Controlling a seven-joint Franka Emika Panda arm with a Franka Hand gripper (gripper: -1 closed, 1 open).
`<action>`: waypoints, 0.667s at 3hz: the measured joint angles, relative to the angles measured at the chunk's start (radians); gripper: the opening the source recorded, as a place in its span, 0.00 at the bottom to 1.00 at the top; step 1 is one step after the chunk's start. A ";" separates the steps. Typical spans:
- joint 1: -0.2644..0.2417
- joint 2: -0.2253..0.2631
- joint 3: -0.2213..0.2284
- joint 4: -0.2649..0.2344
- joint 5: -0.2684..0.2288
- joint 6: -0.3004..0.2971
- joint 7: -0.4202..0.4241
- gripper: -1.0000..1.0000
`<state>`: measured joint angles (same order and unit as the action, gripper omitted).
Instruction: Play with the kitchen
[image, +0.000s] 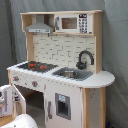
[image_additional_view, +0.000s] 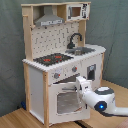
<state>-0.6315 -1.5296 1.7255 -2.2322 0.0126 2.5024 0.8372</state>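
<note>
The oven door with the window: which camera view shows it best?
The second exterior view: the oven door faces the camera, its window plainly visible, with the gripper at its upper right edge. In the first exterior view the oven door is swung open at the picture's lower left, seen partly.

- A grey-green curtain backdrop (image_additional_view: 12, 55) fills the background in both exterior views, hanging in soft vertical folds.
- A light wooden floor (image_additional_view: 15, 120) shows at the lower left and lower right of the second exterior view.
</note>
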 joint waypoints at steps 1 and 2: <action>-0.006 0.007 0.002 0.044 -0.023 -0.082 0.032 0.00; -0.014 0.007 0.004 0.089 -0.028 -0.168 0.056 0.00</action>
<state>-0.6452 -1.5225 1.7299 -2.1435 -0.0159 2.3339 0.8932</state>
